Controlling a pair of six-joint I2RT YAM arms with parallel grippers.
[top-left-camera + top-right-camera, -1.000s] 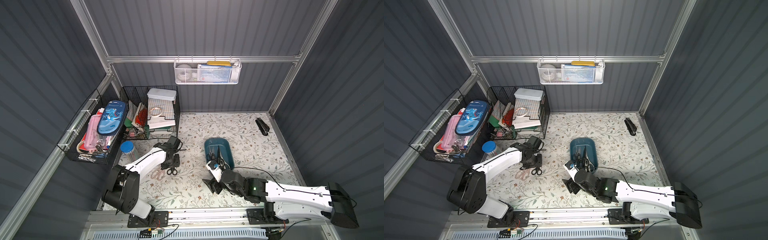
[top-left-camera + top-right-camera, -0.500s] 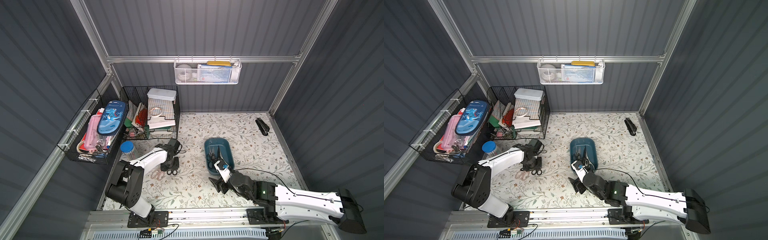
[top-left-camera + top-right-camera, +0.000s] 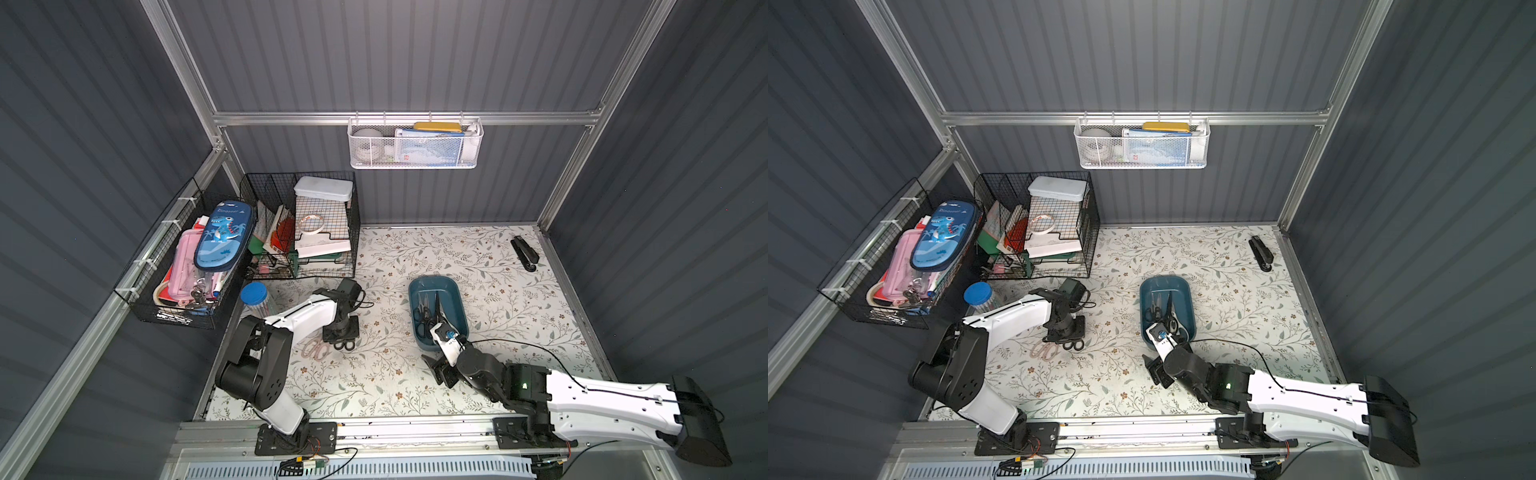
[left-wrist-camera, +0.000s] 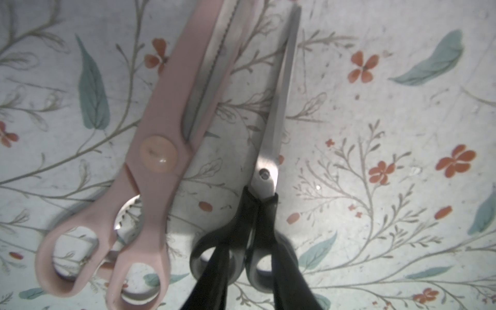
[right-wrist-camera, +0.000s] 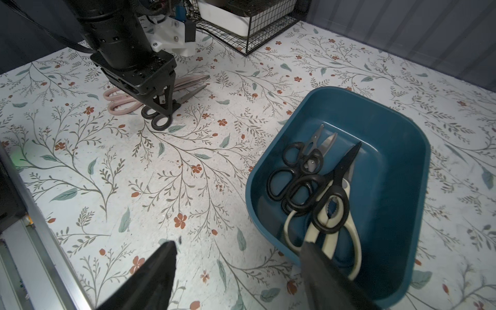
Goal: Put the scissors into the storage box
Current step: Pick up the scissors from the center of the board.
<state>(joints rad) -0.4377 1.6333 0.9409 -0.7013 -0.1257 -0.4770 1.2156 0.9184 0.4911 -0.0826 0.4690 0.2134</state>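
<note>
Floral table: the teal storage box sits mid-table and holds several scissors, black-handled and cream. The blue pencil case in the wire basket reads "Dinosaur". My right claw hangs spread wide and empty at the box's near rim. My left claw straddles the handles of a black pair lying on the table; clamped or not, I cannot tell. A pink pair lies just beside it.

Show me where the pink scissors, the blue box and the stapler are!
pink scissors [image 4: 158, 157]: left wrist view, on the round pivot button.
teal-blue storage box [image 5: 397, 188]: right wrist view, on its bare inner wall.
black stapler [image 3: 524, 253]: a top view, on the middle of its body.
</note>
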